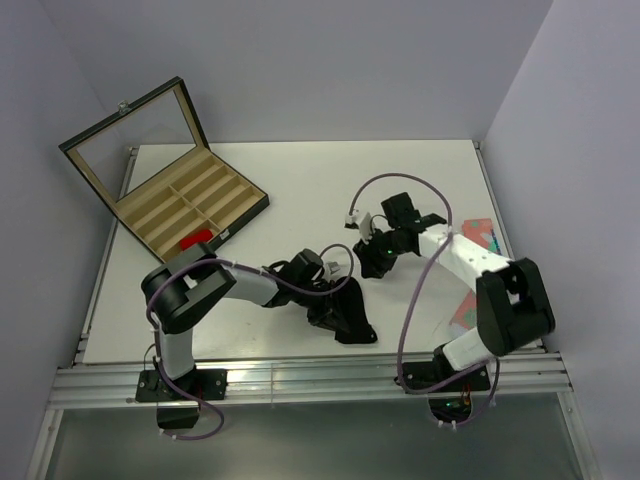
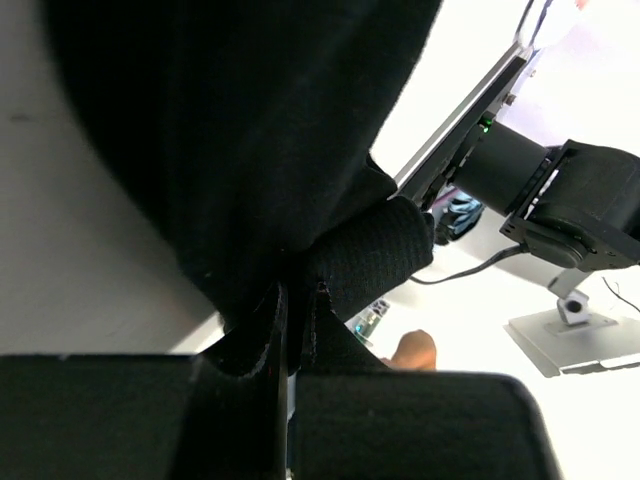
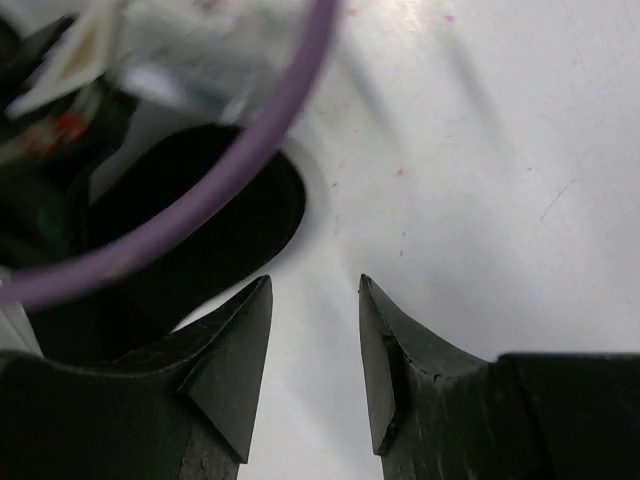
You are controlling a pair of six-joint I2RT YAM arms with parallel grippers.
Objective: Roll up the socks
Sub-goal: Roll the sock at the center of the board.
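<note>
left fingers (image 2: 320, 350) were pinched shut on a fold of the black sock (image 2: 250, 130). the rest of it bunched up above and ahead of them and filled about a third of the left wrist view.

right fingers (image 3: 245, 340) stood apart, gripping nothing, with bare counter (image 3: 480, 150) between them. a rounded end of the sock lay just beyond one fingertip, apparently not touching it.

judgement: the roll looked started, not finished. to do it well, the left pinch would need to hold firm as the anchor. the right fingers would need to come in low beside the loose end, take the full thickness and not just one layer, and turn it tightly toward the left fingers.

hidden or unclear:
- no white cuff stripes showed in any view.
- the number of turns could not be read, black on black.
- a purple cable (image 3: 200, 200) crossed the right wrist view, with blurred parts behind it.
- the red sock (image 1: 196, 238) seemed to lie in the compartment box (image 1: 200, 190), well apart from both sets of fingers and mostly tucked in.
</note>
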